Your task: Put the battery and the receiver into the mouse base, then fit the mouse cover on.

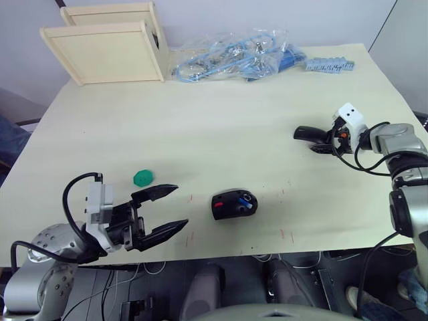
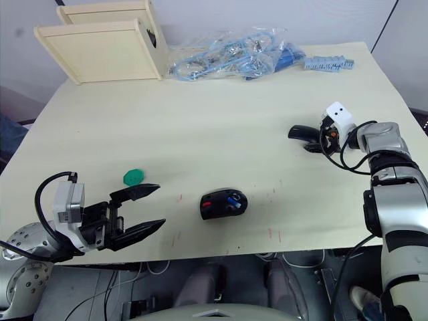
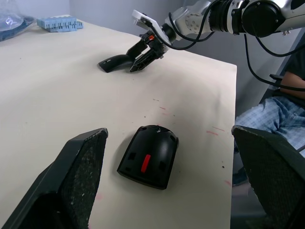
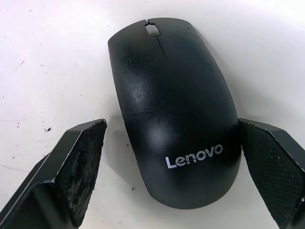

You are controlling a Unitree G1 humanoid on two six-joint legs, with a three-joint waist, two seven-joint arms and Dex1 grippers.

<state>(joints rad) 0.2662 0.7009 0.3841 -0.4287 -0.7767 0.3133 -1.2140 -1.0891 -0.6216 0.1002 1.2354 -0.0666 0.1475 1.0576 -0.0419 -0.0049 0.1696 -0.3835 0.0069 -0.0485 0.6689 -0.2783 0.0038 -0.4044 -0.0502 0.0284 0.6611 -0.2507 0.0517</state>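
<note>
The black mouse base [image 1: 233,204] lies near the table's front edge, with a red part and the blue battery [image 1: 247,200] showing inside it. The receiver is hidden. My left gripper [image 1: 177,208] hangs open at the front left, a short way left of the base, and in the left wrist view the base [image 3: 148,156] lies ahead between the spread fingers [image 3: 81,167]. At the right, the glossy black mouse cover [image 4: 174,109] rests on the table between the fingers of my open right gripper [image 1: 322,143]. One finger is clearly apart from it.
A small green disc [image 1: 143,177] lies just beyond the left gripper. A wooden rack stands at the back left, a plastic bag of blue parts [image 1: 234,59] at the back centre, a blue-grey block strip [image 1: 328,65] beside it. A seated person's leg [image 3: 281,114] is off the table's right side.
</note>
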